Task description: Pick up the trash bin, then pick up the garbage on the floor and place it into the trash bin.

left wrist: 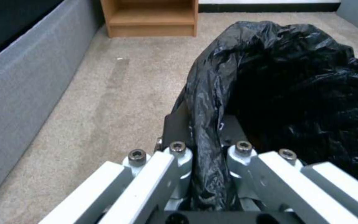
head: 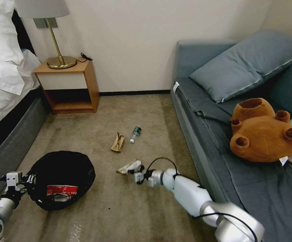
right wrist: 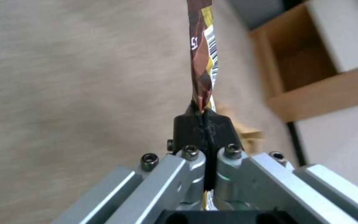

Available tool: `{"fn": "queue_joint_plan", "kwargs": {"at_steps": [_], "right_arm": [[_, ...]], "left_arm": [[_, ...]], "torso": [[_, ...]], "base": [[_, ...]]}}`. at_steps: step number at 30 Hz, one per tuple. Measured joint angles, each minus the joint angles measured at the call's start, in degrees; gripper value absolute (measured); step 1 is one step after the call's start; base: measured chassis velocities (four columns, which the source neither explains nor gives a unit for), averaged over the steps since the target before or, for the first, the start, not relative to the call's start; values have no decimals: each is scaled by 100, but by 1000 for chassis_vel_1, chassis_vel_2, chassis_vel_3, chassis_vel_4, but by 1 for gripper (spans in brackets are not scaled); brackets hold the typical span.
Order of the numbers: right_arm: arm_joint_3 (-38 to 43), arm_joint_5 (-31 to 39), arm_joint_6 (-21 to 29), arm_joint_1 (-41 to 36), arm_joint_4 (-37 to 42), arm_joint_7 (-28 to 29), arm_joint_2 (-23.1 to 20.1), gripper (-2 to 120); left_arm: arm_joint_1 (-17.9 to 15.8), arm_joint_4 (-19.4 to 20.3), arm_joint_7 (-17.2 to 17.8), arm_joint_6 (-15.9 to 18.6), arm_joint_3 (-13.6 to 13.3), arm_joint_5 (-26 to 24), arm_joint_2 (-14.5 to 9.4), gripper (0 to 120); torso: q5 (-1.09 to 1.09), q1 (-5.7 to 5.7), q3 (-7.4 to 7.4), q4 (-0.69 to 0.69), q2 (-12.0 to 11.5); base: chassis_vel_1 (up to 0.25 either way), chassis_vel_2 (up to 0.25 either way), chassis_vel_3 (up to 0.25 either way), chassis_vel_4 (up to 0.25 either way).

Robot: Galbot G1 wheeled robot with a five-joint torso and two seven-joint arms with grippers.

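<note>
The trash bin (head: 85,174) hangs tilted at the lower left, its black bag (left wrist: 295,93) folded over the rim. My left gripper (head: 22,183) (left wrist: 206,130) is shut on that rim. A red-and-white wrapper (head: 62,191) lies inside the bin. To the bin's right and low over the carpet, my right gripper (head: 136,174) (right wrist: 203,123) is shut on one end of the gold snack-bar wrapper (head: 130,166) (right wrist: 202,53), which sticks out past the fingertips. Farther off on the carpet lie a tan paper scrap (head: 118,142) and a small white-capped bottle (head: 135,134).
A wooden nightstand (head: 70,85) with a brass lamp (head: 57,50) stands against the far wall. A bed (head: 5,101) borders the left side. A grey-blue sofa (head: 220,134) with a cushion and a brown plush bear (head: 263,132) borders the right. Beige carpet lies between them.
</note>
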State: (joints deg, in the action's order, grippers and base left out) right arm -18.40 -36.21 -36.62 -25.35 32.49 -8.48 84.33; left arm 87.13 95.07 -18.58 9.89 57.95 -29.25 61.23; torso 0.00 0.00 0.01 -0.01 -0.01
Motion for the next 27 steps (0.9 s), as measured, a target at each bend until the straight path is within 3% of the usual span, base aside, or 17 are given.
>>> {"fn": "queue_joint_plan", "kwargs": {"at_steps": [8,11,12,15,16,17,22,24,27], "right_arm": [[285,577,-221,637,317,-272,8,0],[57,1539,-312,1199,1014,-803,-165,0],[57,1539,-312,1199,1014,-803,-165,0],[-542,3218,-327,1414,1665,-1591,-346,0],[-542,3218,-327,1414,1665,-1591,-346,0],[-905,3926,-204,1472,2153,-1893,-429,0],[-1595,4730,7,1543,2808,-2106,-464,0],[-2202,5381,167,1636,3115,-2109,-387,0],[-2654,5729,193,1719,3112,-2135,-235,0]], "left_arm": [[-46,-27,31,-8,-32,-2,-11,5],[-64,15,72,-7,-58,-31,-55,5],[-64,15,72,-7,-58,-31,-55,5],[-95,65,132,4,-96,-85,-99,5],[-95,65,132,4,-96,-85,-99,5],[-129,68,163,21,-131,-104,-132,5],[-205,57,233,39,-205,-154,-200,5],[-277,15,289,40,-286,-185,-238,5],[-330,16,382,27,-376,-247,-236,5]], "torso": [[0,0,0,2,0],[-1,0,0,0,0],[-1,0,0,0,0],[0,0,-1,0,0],[0,0,-1,0,0],[-1,0,-1,0,1],[-1,0,-1,1,1],[-1,0,-1,1,1],[-1,0,-1,2,1]], "base": [[0,0,0,0],[0,0,0,0],[0,0,0,0],[0,0,0,0],[0,0,0,0],[0,0,0,0],[0,0,0,0],[0,0,0,0],[0,0,0,0]]}}
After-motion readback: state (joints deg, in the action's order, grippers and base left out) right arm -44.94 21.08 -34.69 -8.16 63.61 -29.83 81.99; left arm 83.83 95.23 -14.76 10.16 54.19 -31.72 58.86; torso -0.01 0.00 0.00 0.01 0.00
